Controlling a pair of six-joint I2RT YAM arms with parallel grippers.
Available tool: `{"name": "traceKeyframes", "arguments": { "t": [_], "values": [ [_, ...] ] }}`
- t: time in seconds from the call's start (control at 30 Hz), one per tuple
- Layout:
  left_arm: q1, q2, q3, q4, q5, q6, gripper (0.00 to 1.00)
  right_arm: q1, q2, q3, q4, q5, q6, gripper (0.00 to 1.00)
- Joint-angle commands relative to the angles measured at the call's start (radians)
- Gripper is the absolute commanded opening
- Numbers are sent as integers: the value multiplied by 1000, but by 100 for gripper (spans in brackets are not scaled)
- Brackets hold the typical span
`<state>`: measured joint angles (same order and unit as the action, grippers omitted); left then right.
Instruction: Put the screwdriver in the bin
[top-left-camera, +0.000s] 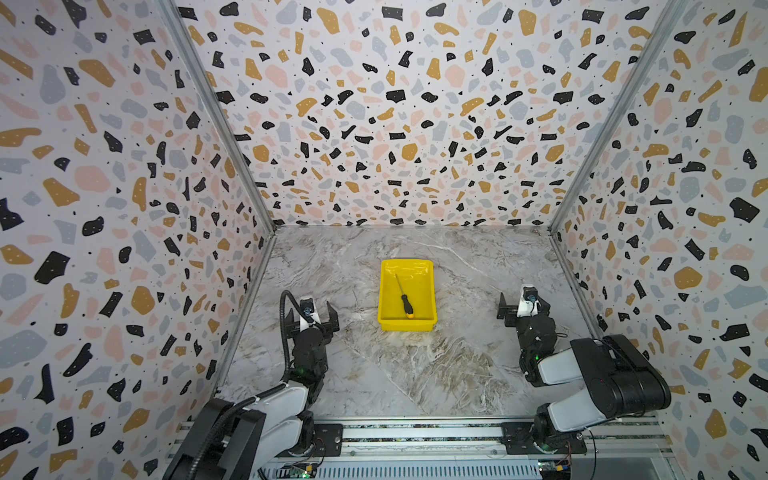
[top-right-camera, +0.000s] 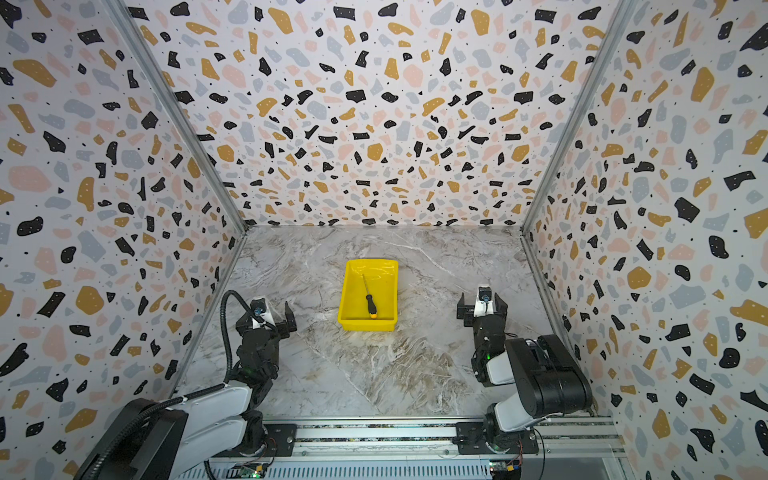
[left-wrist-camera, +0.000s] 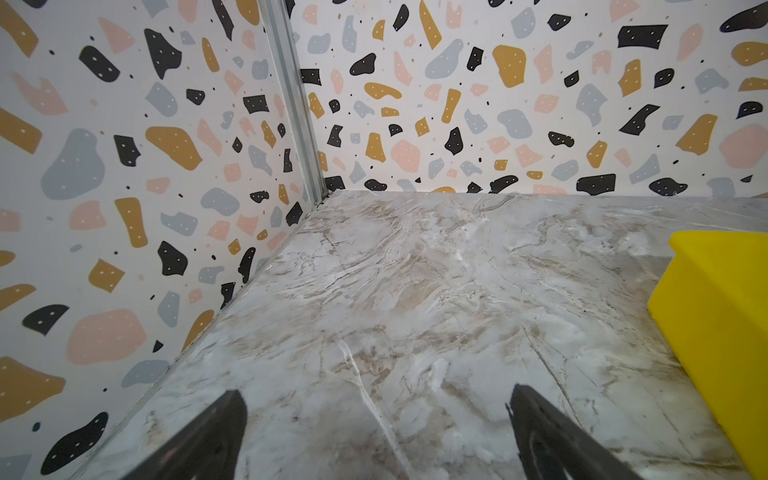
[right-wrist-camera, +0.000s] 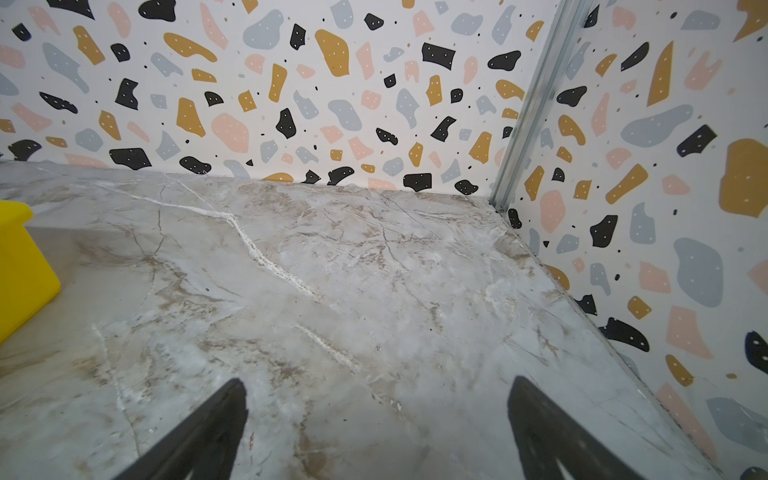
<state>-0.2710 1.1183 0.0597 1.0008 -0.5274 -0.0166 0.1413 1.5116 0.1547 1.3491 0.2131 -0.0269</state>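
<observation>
The screwdriver (top-left-camera: 407, 304) (top-right-camera: 371, 306) lies inside the yellow bin (top-left-camera: 406, 326) (top-right-camera: 367, 326), seen in both top views. Its black handle and orange butt point toward the near wall, and the thin shaft points away. The bin stands at the middle of the marble table. My left gripper (top-left-camera: 311, 311) (top-right-camera: 266, 314) (left-wrist-camera: 377, 392) rests to the bin's left, open and empty. My right gripper (top-left-camera: 524, 303) (top-right-camera: 482, 305) (right-wrist-camera: 377, 382) rests to the bin's right, also open and empty. Each wrist view shows only an outer side of the bin (left-wrist-camera: 715, 299) (right-wrist-camera: 20, 266); the screwdriver is hidden there.
Terrazzo-patterned walls (top-left-camera: 124, 208) enclose the marble table (top-left-camera: 415, 374) on the left, back and right, with metal corner posts (top-left-camera: 216, 124). A metal rail (top-left-camera: 415, 432) carrying both arm bases runs along the front edge.
</observation>
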Motion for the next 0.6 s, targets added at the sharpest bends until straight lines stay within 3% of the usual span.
{"name": "traceKeyframes", "arguments": {
  "t": [0.0,0.37,0.47,0.57],
  "values": [
    [0,33,-2,145,12,13,100,-3,-13,17,-5,-5,9,99],
    [5,220,-23,360,-20,8,100,-5,-13,19,-6,-6,10,99],
    [17,198,25,230,-6,-5,100,-6,-14,19,-8,-9,11,99],
    [24,213,28,247,1,-9,100,-6,-13,19,-7,-8,11,99]
  ]
}}
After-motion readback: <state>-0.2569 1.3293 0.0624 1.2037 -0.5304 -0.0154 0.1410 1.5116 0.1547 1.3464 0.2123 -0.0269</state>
